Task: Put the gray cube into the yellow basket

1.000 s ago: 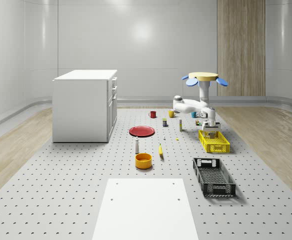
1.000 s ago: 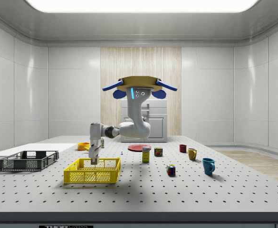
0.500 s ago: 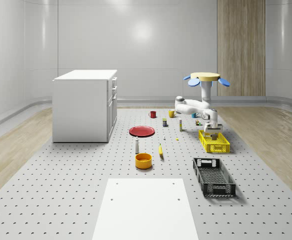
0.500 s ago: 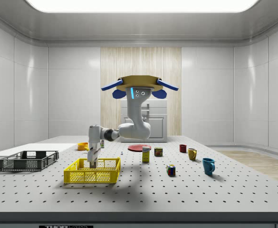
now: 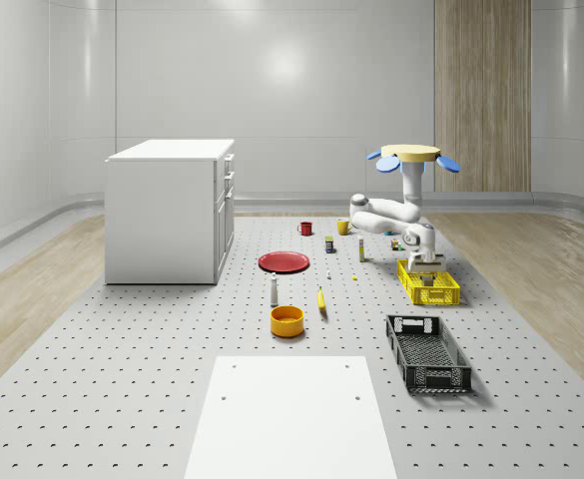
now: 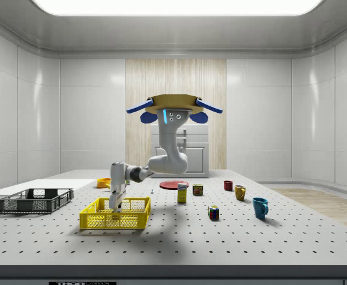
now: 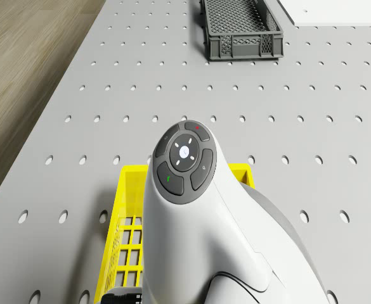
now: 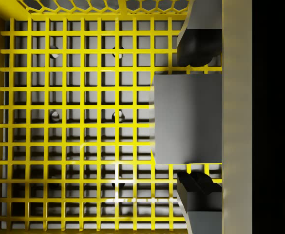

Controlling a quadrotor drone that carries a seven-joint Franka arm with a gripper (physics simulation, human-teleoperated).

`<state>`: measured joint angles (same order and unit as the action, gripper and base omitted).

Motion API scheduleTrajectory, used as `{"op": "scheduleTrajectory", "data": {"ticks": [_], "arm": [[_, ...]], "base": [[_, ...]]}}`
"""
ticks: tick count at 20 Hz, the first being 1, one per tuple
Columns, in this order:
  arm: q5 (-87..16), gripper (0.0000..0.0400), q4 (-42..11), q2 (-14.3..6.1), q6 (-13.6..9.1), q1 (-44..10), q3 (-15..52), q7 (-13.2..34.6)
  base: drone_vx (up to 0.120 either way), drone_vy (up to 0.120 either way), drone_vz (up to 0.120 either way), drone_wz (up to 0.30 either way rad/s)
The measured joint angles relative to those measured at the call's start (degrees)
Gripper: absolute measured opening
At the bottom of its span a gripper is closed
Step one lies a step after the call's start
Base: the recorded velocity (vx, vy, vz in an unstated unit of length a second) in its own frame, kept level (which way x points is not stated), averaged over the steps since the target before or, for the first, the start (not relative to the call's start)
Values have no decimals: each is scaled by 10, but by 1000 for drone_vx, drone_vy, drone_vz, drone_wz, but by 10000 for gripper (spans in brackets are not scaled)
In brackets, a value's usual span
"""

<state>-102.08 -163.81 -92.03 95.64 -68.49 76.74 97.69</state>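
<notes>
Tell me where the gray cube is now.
In the wrist view, the gray cube sits between the gripper fingers, over the yellow basket floor grid.

gripper [image 6: 115, 207] lower into yellow basket [image 6: 104, 219]

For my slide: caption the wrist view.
Gripper open around the gray cube on the yellow basket's grid floor.
</notes>
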Motion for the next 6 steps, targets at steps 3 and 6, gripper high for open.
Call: {"op": "scheduleTrajectory", "data": {"ticks": [3,6], "arm": [[7,372,-2,2,-4,2,8,-1],[14,384,-3,3,-8,3,16,-1]], "base": [[0,0,0,0],[0,0,0,0]]}}
